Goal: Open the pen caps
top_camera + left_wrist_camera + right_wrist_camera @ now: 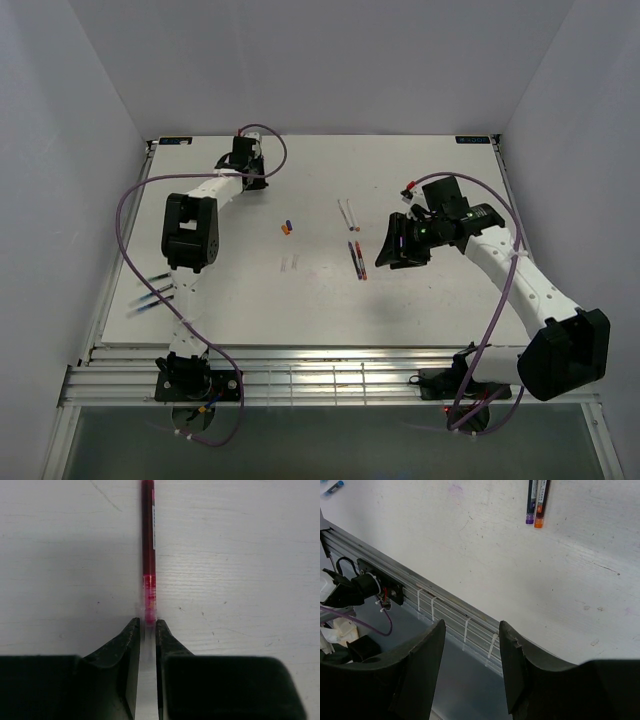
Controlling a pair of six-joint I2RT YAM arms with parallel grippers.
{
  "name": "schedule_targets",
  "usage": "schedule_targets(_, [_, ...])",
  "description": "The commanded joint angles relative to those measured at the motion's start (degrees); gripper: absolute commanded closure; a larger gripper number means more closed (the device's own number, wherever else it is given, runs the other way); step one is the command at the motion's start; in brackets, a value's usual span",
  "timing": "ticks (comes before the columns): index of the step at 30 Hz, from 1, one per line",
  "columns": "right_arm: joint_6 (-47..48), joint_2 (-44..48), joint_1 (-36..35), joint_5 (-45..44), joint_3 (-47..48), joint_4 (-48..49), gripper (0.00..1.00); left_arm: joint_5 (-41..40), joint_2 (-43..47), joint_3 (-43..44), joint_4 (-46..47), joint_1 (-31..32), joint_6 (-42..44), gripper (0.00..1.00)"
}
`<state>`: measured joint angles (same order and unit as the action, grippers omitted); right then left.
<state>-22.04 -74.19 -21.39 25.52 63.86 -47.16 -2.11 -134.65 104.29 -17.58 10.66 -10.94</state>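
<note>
- Across the counter I find a white, scuffed surface, with fine scratches and small dark specks in both wrist views. Plain pale walls close it in on the left, far and right sides.
- Along the near edge runs a ribbed metal rail fitted with white cable ties. Purple cables loop from both arms.
- Pen caps: two tiny pieces, blue and orange, lie close together near the middle of the counter. They are loose, apart from every pen and well apart from both sets of jaws.
- My left arm reaches to the far left part of the counter. The left jaws are almost together, clenched at their very tips on the end of a red pen. The pen extends straight away from the tips, low over the counter.
- My right arm comes in from the right. The right jaws are released, with the fingers spread wide and grasping nothing. The rail shows between them.
- Two dark pens lie side by side just left of the right jaws, and a pale pair lies beyond them.
- At the top of the right wrist view, a purple-ended pen lies touching an orange-ended pen.
- A few dark pens sit at the counter's left edge, too blurred to describe.
</note>
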Motion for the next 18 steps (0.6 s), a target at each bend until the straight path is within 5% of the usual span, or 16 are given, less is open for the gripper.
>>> schedule_targets(1, [0.07,2.91,0.21,-0.29,-0.13,-0.57,0.47,4.83,-2.82,-4.96,-5.27,2.61,-0.31,0.87])
schedule_targets(4, [0.07,4.58,0.21,-0.55,-0.22,-1.09,0.47,4.74,-0.45,-8.13,-4.31,3.84,-1.01,0.99])
schedule_targets(12, [-1.07,10.64,0.21,-0.73,-3.38,-0.57,0.46,4.13,15.01,-17.27,-2.72,6.22,-4.61,1.00])
schedule_targets(18, [-1.34,13.11,0.21,6.53,-6.72,5.38,0.39,15.54,31.68,-25.35,-3.78,7.97,-15.15,1.00])
